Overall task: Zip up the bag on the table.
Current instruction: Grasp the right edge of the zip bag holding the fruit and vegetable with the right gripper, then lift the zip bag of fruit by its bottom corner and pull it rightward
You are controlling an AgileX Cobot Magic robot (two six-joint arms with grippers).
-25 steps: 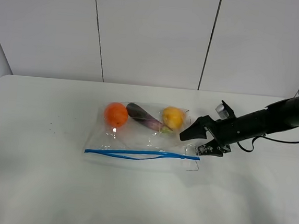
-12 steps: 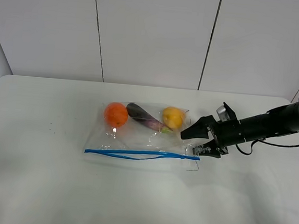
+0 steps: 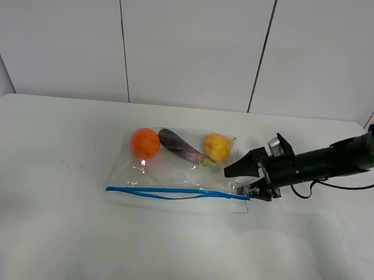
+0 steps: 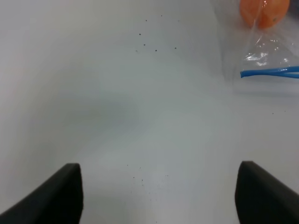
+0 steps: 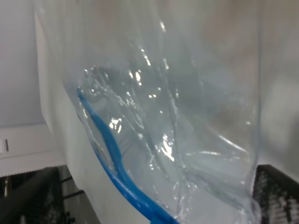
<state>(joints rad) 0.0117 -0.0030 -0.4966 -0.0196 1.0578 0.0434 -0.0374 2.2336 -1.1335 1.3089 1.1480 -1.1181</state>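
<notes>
Lying flat on the table (image 3: 41, 232), the bag (image 3: 171, 174) has its blue seal strip (image 3: 176, 192) along the edge nearest the exterior camera. The strip's two tracks look parted through the middle stretch. An orange (image 3: 145, 143), a purple eggplant (image 3: 181, 147) and a lemon (image 3: 216, 146) line the bag's far edge, inside the plastic.

The right gripper (image 3: 237, 183) is at the bag's right end, jaws spread. Its lower finger is right by the strip's end, contact unclear. In the right wrist view the crinkled bag corner and strip sit between the fingers (image 5: 275, 191), unclamped.

The left gripper (image 4: 163, 198) is well off the bag's left end, jaws wide, holding nothing. Dark specks (image 4: 149, 45) lie left of the bag.
</notes>
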